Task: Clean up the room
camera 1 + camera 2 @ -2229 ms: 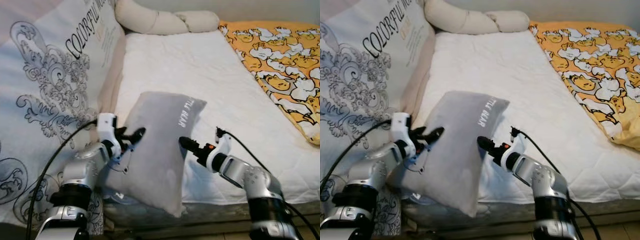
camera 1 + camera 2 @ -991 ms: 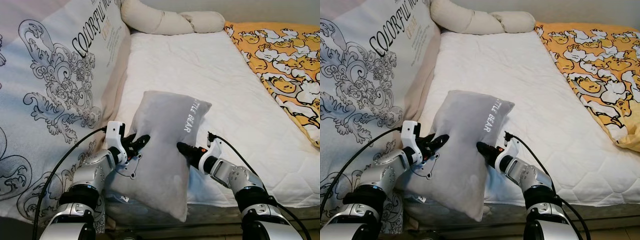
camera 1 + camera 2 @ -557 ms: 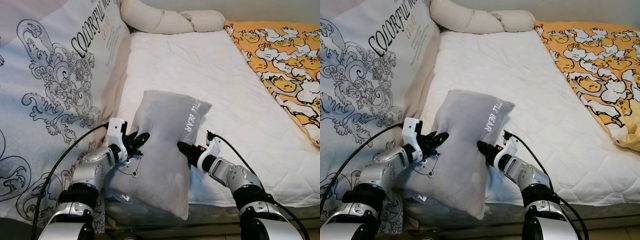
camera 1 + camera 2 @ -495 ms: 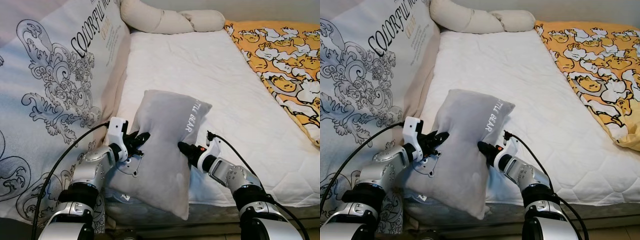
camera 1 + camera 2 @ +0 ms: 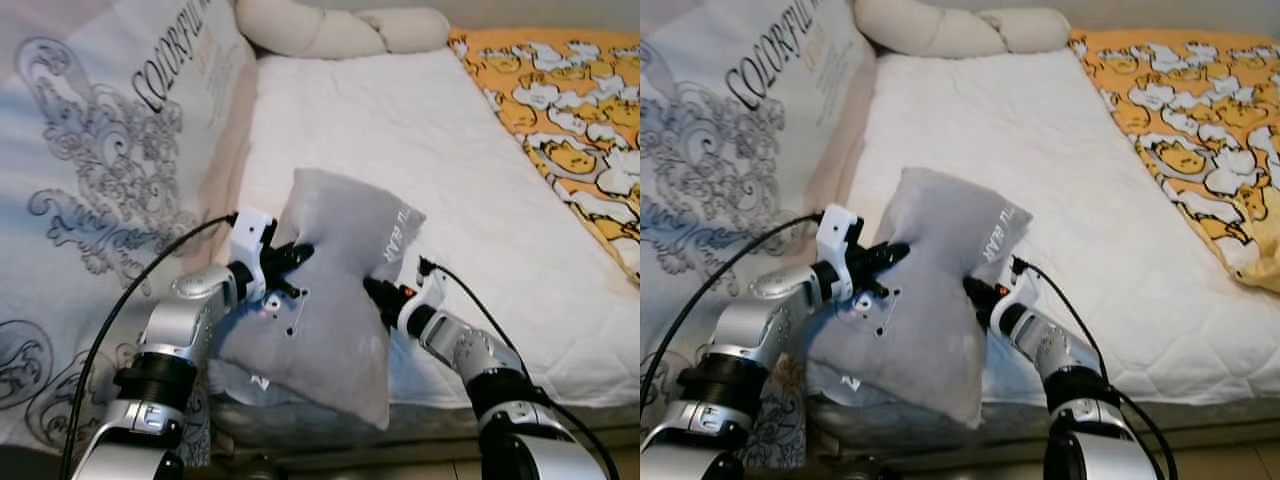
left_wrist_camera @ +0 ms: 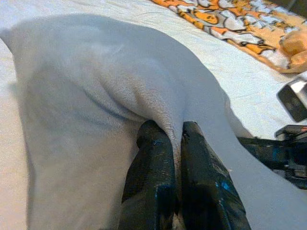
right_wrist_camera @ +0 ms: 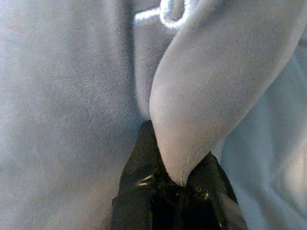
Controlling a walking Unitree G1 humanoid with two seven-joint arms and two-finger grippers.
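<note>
While the head views show the grey pillow [image 5: 335, 290] still lying at the bed's [image 5: 400, 140] near edge, wrist views show each grip: left gripper [image 6: 173, 139] and right gripper [image 7: 173, 165] jaws pinched tight on fabric folds.

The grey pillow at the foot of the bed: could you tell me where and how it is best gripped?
Probably by its two long side edges, one from each side: the grey pillow is soft, and each gripper's fingers already pinch a fold there.
</note>
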